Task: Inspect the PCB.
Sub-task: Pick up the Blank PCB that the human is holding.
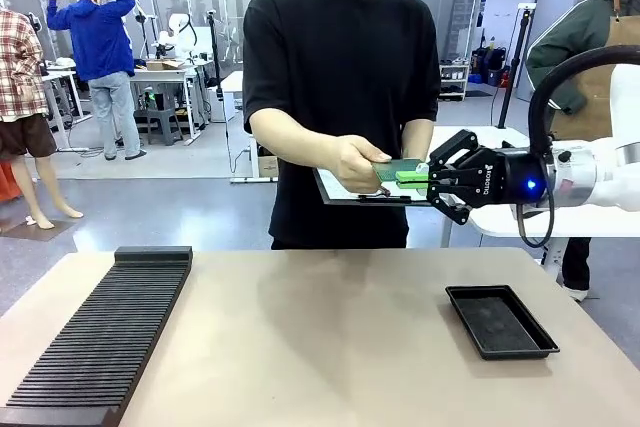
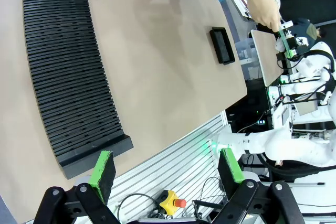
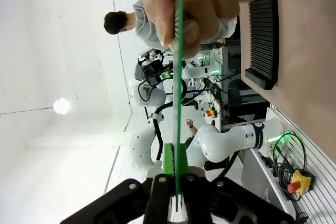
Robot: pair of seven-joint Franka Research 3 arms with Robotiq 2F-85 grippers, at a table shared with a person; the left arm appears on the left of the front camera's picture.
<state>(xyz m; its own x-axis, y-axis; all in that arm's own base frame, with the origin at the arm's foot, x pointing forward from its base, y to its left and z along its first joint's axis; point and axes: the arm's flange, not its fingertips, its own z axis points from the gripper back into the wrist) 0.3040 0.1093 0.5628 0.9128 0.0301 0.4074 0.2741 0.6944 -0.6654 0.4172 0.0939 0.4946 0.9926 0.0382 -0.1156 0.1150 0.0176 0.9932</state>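
Operator: Grip status on the right gripper (image 1: 428, 179)?

Observer: Its 2 green-padded black fingers are pinched tight on the near end of the PCB (image 1: 398, 171), a thin, flat, green rectangular circuit board with a paler speckled face. The board runs straight out ahead of the fingertips, its long axis in line with the fingers. From the right wrist it shows edge-on as a fine green line.

Operator: Who has the other end?

Observer: The person's hand (image 1: 355, 161) clasps the far end, just above a grey flat clipboard (image 1: 335, 190). Both hold the board at once. I judge the next move turns on that hand letting go, so the arm can draw the board back along the same axis.

Operator: And the left gripper (image 2: 167, 166)?

Observer: Jaws spread wide, nothing between them, well apart from the board, so the right arm is far nearer. Below the right gripper lie the smooth matte tan table (image 1: 320, 347) and a black shallow rectangular tray (image 1: 500, 325). Off to its far side is a black ribbed slotted rack (image 1: 100, 337).
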